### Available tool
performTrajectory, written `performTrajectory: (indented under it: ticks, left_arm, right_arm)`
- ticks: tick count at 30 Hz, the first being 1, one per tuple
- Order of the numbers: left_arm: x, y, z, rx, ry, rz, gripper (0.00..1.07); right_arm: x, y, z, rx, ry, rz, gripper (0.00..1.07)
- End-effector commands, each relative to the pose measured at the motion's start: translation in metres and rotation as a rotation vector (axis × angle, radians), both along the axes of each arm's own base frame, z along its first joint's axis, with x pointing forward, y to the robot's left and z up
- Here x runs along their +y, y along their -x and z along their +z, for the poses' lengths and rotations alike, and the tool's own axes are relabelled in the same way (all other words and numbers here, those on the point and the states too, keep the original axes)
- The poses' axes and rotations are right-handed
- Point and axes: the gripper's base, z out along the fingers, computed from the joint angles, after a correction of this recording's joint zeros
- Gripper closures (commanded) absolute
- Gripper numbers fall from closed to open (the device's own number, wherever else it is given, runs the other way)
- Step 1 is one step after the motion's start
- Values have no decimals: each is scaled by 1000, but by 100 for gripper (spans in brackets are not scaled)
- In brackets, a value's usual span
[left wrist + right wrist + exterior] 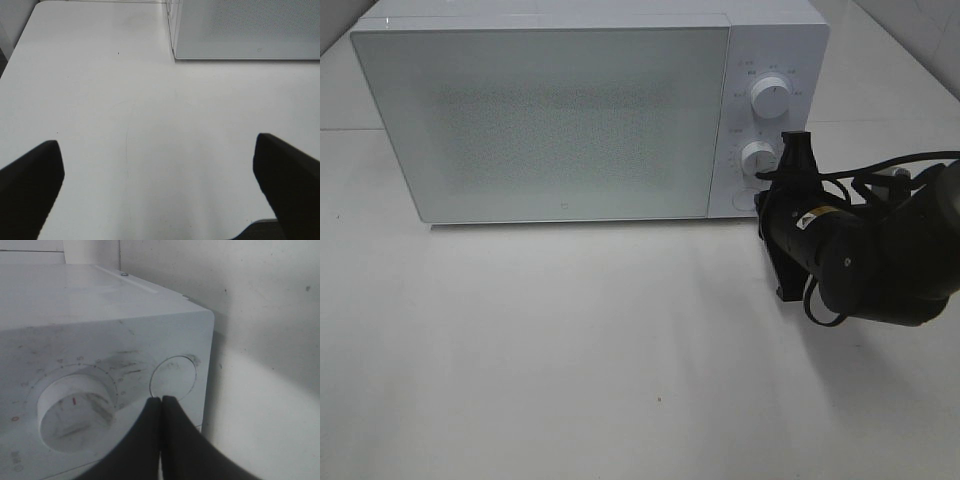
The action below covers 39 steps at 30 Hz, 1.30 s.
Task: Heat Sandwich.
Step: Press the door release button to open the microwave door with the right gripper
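Note:
The sandwich is out of view in every frame. The white microwave (540, 120) stands at the back of the table with its door closed. My right gripper (765, 198) is shut with nothing in it. Its joined tips (161, 400) rest at the edge of the round button (173, 377) at the bottom of the control panel, just beside the lower knob (75, 410). Over the bare white table (150, 100), my left gripper (156, 142) stands wide open and empty, with the microwave's front corner (175, 52) ahead of it.
The control panel carries an upper knob (771, 98) and a lower knob (758, 157). My right arm (880, 260) hangs in front of the microwave's right end. White tabletop (570, 350) stretches in front of the microwave. A wall stands beside the microwave (270, 315).

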Motion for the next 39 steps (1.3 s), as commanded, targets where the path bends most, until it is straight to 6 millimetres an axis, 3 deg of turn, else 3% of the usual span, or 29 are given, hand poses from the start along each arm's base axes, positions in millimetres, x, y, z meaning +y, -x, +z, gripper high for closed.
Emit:
performTrajectory:
  ticks: [1,21,39]
  left_arm:
    - [0,2,-1,-16,3,-7,9]
    - [0,2,-1,-16,3,-7,9]
    - [0,2,-1,-16,3,-7,9]
  right_arm:
    - [2,-7,-1,7,-8,15,107]
    - [2,-36,-19,15,-23,-50,107]
    - [9,-56,4,-151,-36,-60,107]
